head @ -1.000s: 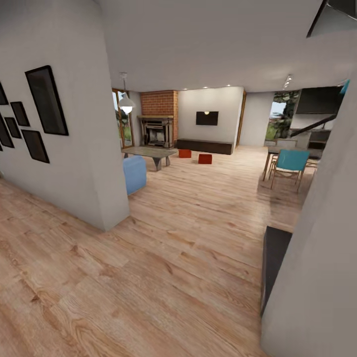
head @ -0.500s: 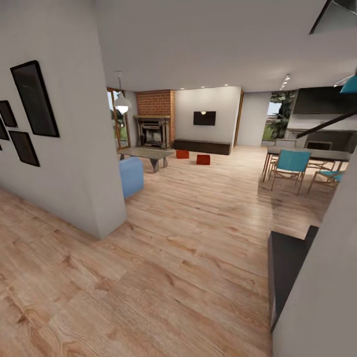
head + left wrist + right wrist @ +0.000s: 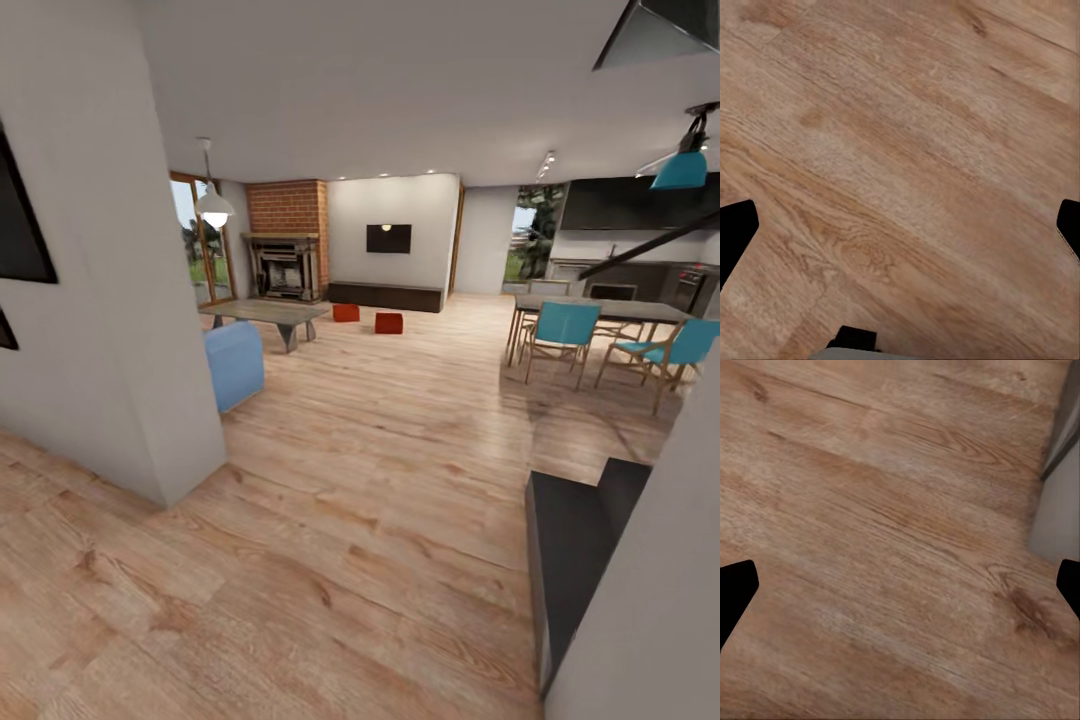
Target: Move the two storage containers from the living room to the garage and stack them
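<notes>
Well, the two storage containers sit far off on the living room plank floor: one [image 3: 346,313] nearer the long dark cabinet [image 3: 386,296], the other [image 3: 389,323] just beside it, a bit closer to me, apart, both upright. They are small orange-red open boxes, so I judge them light and stiff, thin-walled, probably a bit slick; the best hold looks like pinching a long wall at its top rim, or both arms clamping opposite sides. The coffee table [image 3: 265,314] stands to their left, the brick fireplace [image 3: 286,262] behind it, a blue seat [image 3: 235,364] nearer, and teal chairs [image 3: 560,334] off to the right. My left gripper [image 3: 900,240] and right gripper [image 3: 900,592] both hang over bare planks, fingers spread wide at the frame edges, holding nothing. A white wall corner [image 3: 110,320] is close on my left, and I have a long stretch to cover.
</notes>
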`<state>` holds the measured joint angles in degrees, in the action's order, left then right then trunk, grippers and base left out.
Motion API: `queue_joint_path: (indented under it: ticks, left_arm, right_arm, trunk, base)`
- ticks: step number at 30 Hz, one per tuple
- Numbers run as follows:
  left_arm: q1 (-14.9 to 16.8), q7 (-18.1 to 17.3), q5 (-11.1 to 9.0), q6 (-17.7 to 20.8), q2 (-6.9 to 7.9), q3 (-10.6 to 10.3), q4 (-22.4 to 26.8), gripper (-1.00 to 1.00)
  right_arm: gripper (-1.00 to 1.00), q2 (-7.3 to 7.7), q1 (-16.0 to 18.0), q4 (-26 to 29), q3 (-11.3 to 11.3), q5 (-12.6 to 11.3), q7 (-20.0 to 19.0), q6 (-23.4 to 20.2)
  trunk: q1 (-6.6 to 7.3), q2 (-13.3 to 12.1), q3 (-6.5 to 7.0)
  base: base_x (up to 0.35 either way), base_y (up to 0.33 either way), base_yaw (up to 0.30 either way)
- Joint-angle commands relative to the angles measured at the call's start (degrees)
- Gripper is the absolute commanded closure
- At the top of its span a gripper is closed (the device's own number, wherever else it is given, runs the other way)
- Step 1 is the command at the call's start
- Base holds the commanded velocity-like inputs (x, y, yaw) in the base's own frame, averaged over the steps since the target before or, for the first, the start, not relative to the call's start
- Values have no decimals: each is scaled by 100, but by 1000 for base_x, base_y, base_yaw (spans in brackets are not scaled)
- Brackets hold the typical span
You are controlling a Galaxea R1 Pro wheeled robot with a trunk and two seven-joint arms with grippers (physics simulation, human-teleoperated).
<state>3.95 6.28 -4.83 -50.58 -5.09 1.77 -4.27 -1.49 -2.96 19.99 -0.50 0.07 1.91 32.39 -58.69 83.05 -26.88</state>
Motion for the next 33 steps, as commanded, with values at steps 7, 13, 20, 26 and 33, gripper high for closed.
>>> queue_joint_path:
  ticks: [7, 13, 20, 26, 33]
  left_arm:
    - [10, -3, -9, -31, -1, 13, -21, -100]
    - [10, -3, -9, -31, -1, 12, -21, -100]
    - [10, -3, -9, -31, -1, 12, -21, -100]
    - [10, -3, -9, -31, -1, 11, -21, -100]
    - [10, -3, -9, -31, -1, 13, -21, -100]
  right_arm:
    - [-100, 0, -3, 10, -11, 2, 35, 6]
    - [-100, 0, -3, 11, -6, 2, 43, 10]
    - [-100, 0, -3, 8, -3, 2, 22, 13]
    - [-100, 0, -3, 12, -10, 2, 20, 13]
    - [-100, 0, -3, 7, -5, 2, 33, 18]
  trunk:
    - [-3, 2, -5]
    - [-3, 2, -5]
    - [-3, 2, -5]
    - [-3, 2, -5]
    - [-3, 2, -5]
  base:
    - [313, 0, -3]
    - [313, 0, 0]
    - [316, 0, 0]
    - [322, 0, 0]
    - [323, 0, 0]
